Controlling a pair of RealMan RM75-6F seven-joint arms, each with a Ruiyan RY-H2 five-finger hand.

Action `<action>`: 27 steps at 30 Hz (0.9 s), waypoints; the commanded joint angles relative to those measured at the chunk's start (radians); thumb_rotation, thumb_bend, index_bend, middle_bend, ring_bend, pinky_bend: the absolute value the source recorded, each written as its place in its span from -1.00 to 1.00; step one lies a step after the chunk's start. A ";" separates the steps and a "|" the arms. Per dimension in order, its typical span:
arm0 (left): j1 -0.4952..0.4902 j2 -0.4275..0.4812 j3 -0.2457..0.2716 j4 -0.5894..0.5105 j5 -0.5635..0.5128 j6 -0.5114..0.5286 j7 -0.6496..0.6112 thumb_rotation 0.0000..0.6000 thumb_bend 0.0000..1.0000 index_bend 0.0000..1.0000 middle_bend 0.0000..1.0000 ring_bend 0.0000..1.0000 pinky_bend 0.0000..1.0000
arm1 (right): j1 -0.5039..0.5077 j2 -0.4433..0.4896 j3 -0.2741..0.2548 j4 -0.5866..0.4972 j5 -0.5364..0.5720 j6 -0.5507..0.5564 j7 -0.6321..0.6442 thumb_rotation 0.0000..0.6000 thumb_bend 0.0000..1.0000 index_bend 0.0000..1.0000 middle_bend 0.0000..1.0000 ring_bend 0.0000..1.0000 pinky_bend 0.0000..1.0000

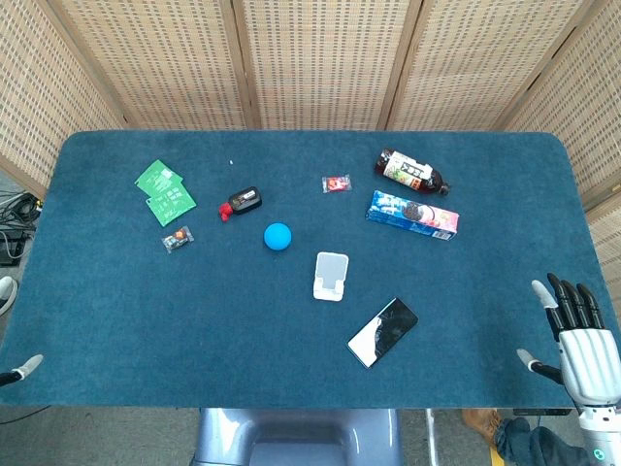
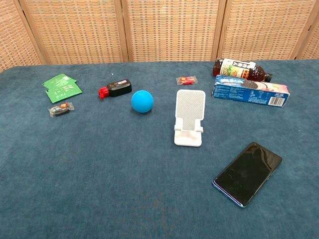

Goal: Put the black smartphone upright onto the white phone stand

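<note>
Smartphone [image 2: 247, 173] flat near table [image 1: 116, 320] front edge, stand [image 2: 189, 118] just beside

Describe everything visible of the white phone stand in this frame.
The white phone stand looks like plastic: an upright, slightly reclined backrest with a finely perforated face, above a small base with a front lip. It stands empty on the blue table cloth, near the middle. Nothing touches it; the black smartphone lies flat nearer the camera, to its right.
</note>
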 commanded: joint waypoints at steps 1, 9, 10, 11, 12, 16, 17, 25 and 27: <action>-0.001 0.000 0.000 0.001 -0.002 -0.003 0.000 1.00 -1.00 -1.00 -1.00 -1.00 -1.00 | 0.001 0.001 -0.002 -0.001 -0.002 -0.003 0.003 1.00 -1.00 -1.00 -1.00 -1.00 -1.00; -0.006 -0.001 -0.003 -0.001 -0.004 -0.009 0.004 1.00 -1.00 -1.00 -1.00 -1.00 -1.00 | 0.018 0.011 -0.015 -0.010 -0.026 -0.030 0.022 1.00 -1.00 -1.00 -1.00 -1.00 -1.00; -0.007 -0.002 -0.004 -0.002 -0.007 -0.010 0.007 1.00 -1.00 -1.00 -1.00 -1.00 -1.00 | 0.032 0.016 -0.021 -0.012 -0.040 -0.051 0.025 1.00 -1.00 -1.00 -1.00 -1.00 -1.00; -0.009 -0.003 -0.006 -0.002 -0.010 -0.013 0.011 1.00 -1.00 -1.00 -1.00 -1.00 -1.00 | 0.047 0.019 -0.026 -0.012 -0.055 -0.072 0.024 1.00 -1.00 -1.00 -1.00 -1.00 -1.00; -0.011 -0.004 -0.007 -0.003 -0.013 -0.017 0.015 1.00 -1.00 -1.00 -1.00 -1.00 -1.00 | 0.065 0.024 -0.034 -0.011 -0.073 -0.099 0.023 1.00 -1.00 -1.00 -1.00 -1.00 -1.00; -0.024 -0.008 -0.016 -0.012 -0.038 -0.041 0.037 1.00 -1.00 -1.00 -1.00 -1.00 -1.00 | 0.178 0.038 -0.061 0.015 -0.181 -0.232 0.050 1.00 -1.00 -0.99 -1.00 -1.00 -1.00; -0.027 -0.010 -0.018 -0.013 -0.046 -0.048 0.043 1.00 -1.00 -1.00 -1.00 -1.00 -1.00 | 0.206 0.038 -0.065 0.026 -0.205 -0.259 0.061 1.00 -1.00 -0.96 -1.00 -1.00 -1.00; -0.060 -0.034 -0.034 -0.024 -0.116 -0.113 0.122 1.00 -1.00 -1.00 -1.00 -1.00 -1.00 | 0.385 -0.012 -0.092 0.105 -0.324 -0.422 0.141 1.00 -1.00 -0.81 -0.79 -0.90 -0.99; -0.068 -0.039 -0.038 -0.026 -0.132 -0.128 0.139 1.00 -1.00 -1.00 -1.00 -1.00 -1.00 | 0.411 -0.037 -0.097 0.127 -0.329 -0.452 0.151 1.00 -1.00 -0.80 -0.76 -0.85 -0.98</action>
